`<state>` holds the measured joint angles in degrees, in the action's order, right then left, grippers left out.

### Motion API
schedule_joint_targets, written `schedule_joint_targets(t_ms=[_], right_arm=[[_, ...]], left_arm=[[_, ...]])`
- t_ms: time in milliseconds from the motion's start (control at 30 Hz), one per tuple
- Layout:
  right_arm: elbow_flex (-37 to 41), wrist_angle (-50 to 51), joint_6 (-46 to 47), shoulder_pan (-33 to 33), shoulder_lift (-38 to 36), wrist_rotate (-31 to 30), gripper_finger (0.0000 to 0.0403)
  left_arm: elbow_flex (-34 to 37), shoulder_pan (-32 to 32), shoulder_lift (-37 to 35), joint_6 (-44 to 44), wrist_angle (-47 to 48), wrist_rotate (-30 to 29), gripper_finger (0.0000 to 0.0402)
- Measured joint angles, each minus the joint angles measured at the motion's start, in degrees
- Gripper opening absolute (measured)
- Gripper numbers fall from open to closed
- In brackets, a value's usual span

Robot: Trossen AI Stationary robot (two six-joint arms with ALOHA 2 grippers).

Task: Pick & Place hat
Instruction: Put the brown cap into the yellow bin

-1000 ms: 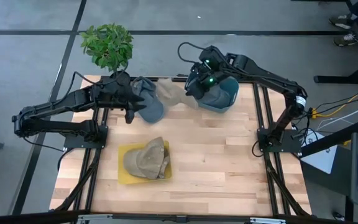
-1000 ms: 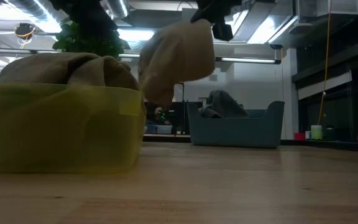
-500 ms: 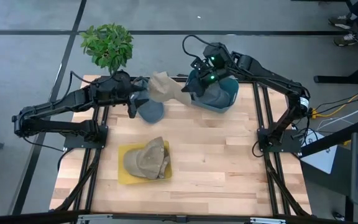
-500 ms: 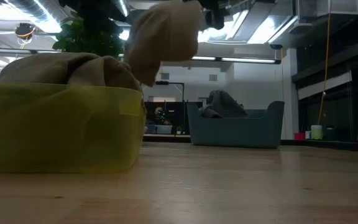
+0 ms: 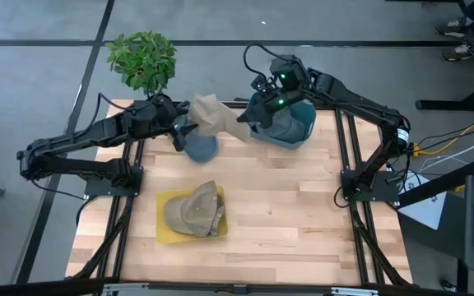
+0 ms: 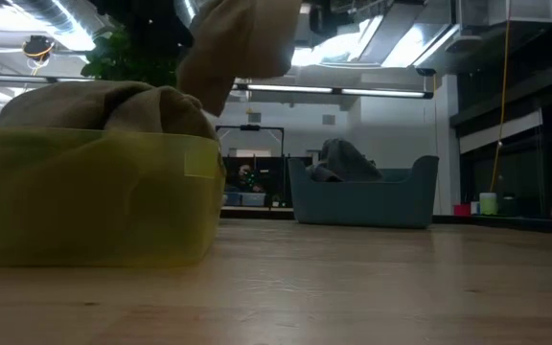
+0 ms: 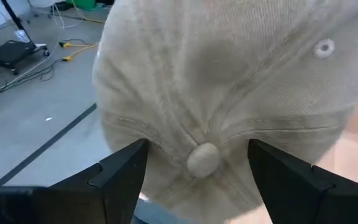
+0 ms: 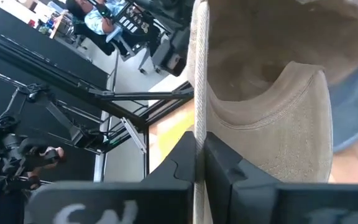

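Note:
A beige hat (image 5: pixel 208 113) hangs in the air over the table's far part, between my two grippers. My right gripper (image 5: pixel 243 118) is shut on it from the right. My left gripper (image 5: pixel 181 127) stands open at the hat's left. In the left wrist view its fingers (image 7: pixel 126 169) stand on either side of the crown's top button (image 7: pixel 202 157); I cannot tell whether they touch it. A blue-grey hat (image 5: pixel 201 147) lies on the table below the beige one. In the low view the beige hat (image 6: pixel 240 40) hangs high above the tabletop. My right gripper pinches the beige hat's brim (image 8: pixel 199 93) between its two fingers, with the brim seen edge-on in the gap. The fingers come from the table's right side, slanting slightly down. The hat is lifted clear of the table, its crown toward my left gripper.
A blue bin (image 5: pixel 296 125) with a grey hat (image 6: pixel 338 158) stands at the far right. A yellow bin (image 5: pixel 171 234) with another beige hat (image 5: pixel 194 210) sits at the near middle. A green plant (image 5: pixel 142 59) stands beyond the far left corner.
My right gripper has risen and tipped, carrying the beige hat up and toward the table's left. The hat hung lower between the two grippers. It is now bunched high beside my left gripper, covering more of the blue-grey hat below.

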<state>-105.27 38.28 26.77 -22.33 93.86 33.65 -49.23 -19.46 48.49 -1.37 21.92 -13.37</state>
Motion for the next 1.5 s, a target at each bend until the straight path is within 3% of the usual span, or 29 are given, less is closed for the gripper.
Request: schedule_joint_targets(t_ms=[200, 367, 767, 967, 1200, 1500], right_arm=[[0.00, -1.58, -0.02, 0.03, 0.00, 1.06, 0.0016], [0.00, -1.55, -0.24, 0.02, 0.00, 3.10, 0.0016], [0.00, 2.58, -3.05, -0.38, 0.00, 6.86, 0.0016], [0.00, 5.05, -5.85, -2.49, 0.00, 9.74, 0.0022], [0.00, 5.36, -9.60, -5.99, 0.00, 15.50, 0.0055], [0.00, 6.20, -15.17, -7.55, -0.02, 15.45, 0.0073]], left_arm=[[0.00, 0.00, 2.32, 0.64, -5.16, 9.15, 0.0260], [0.00, 0.00, 3.91, 0.64, -8.36, 14.84, 0.0220], [0.00, 0.00, 2.58, -1.00, -7.94, 18.31, 0.0022], [0.00, 0.00, 1.24, -5.10, -7.23, 29.23, 0.0027], [0.00, 0.02, -0.76, -12.00, -3.23, 43.68, 0.0023], [0.00, 0.00, -1.16, -22.94, -3.88, 58.63, 0.0024]])
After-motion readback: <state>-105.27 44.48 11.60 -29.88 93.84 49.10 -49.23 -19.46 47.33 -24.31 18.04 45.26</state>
